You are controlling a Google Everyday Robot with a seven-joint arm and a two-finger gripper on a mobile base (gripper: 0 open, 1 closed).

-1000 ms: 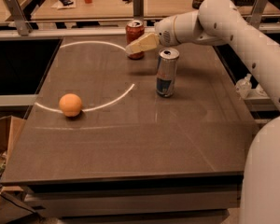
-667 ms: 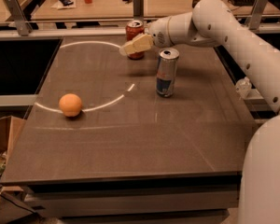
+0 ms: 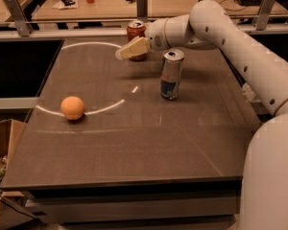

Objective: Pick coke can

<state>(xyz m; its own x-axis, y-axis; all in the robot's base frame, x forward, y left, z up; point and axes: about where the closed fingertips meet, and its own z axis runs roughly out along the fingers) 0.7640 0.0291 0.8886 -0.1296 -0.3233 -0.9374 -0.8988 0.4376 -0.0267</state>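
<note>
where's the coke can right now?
Camera view: the coke can stands at the far edge of the table, left of the taller silver-and-blue can; the gripper's open fingers are around it.

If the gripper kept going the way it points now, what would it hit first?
Probably the coke can: the gripper points toward the picture's left, with the can between its open fingers; depth is unclear.

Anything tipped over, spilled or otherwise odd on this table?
Nothing stands out. The coke can and the silver-and-blue can both stand upright, the orange sits on the table, and no spill shows. The claw is open around the coke can, partly hiding it.
</note>
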